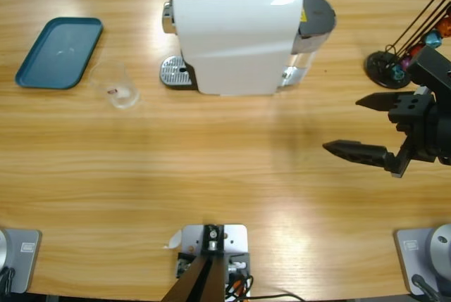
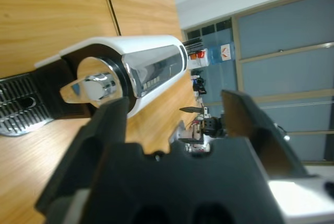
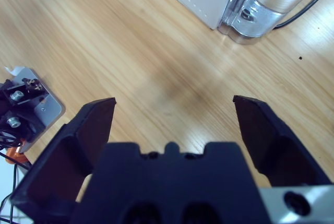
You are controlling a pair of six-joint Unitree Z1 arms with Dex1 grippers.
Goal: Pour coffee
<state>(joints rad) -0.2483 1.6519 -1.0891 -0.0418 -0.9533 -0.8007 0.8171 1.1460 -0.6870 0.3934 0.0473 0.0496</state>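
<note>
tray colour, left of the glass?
Dark teal-blue tray, clearest in the high view.

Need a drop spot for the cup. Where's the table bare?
Bare: the wide front strip of the table, between the coffee machine and the near edge, left of the open right claw. Crowded: the tray and glass back left; capsule rack back right.

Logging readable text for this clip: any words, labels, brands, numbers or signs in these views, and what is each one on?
None can be read.
Coffee machine: a small yellow sticker at its right rear, too small to read.
Clear glass: a tiny red mark, not legible.
Room behind, in the left wrist view: an orange-and-white sign on the glass wall, no letters readable.
Blue tray and capsule stand: no text visible.
</note>
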